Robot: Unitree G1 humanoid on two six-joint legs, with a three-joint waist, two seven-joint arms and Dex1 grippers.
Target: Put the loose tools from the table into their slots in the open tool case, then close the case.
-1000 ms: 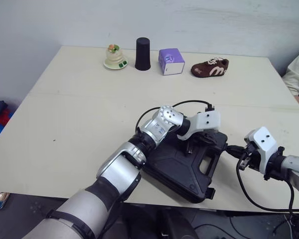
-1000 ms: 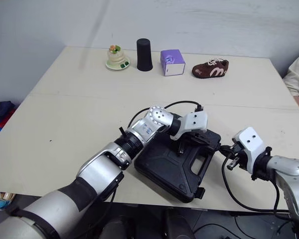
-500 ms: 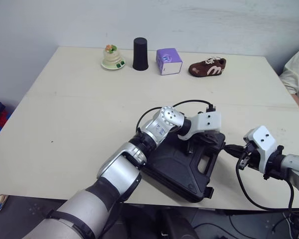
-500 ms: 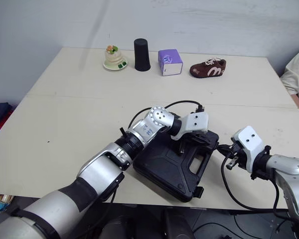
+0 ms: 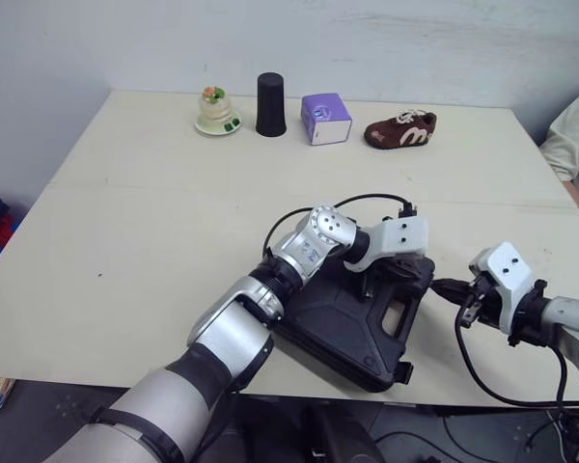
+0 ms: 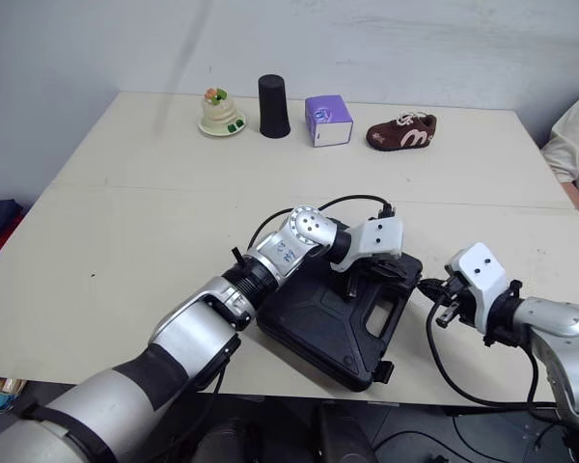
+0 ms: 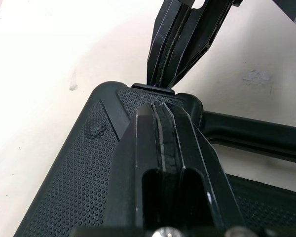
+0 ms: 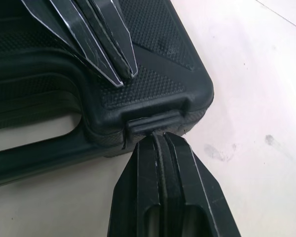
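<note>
Looking at the near edge of the counter (image 5: 154, 231) first, we see the black tool case (image 5: 352, 318). It lies flat, close to the middle of the near edge, and its lid is down. One corner of it comes close to the near edge.

Our left fingers (image 7: 150, 143) are on top of the case. They are pressed tight together with nothing between them. Their tip rests on the bumpy lid, just beside the handle (image 7: 251, 136) and near a corner of the case.

Our right fingers (image 8: 143, 168) come at the case from its right side. They are pressed tight together too, and they hold nothing. Their tip touches the little latch (image 8: 150, 123) on the side of the case, low down by the counter top. The two sets of fingers are very near each other, one above the latch and one against it.

Far away, a row of things sits along the far edge of the counter: a small toy on a dish (image 5: 216, 111), a black cup (image 5: 270, 104), a purple box (image 5: 326, 119) and a brown shoe (image 5: 401, 129). A person's sleeve (image 5: 574, 145) shows past the right edge.
</note>
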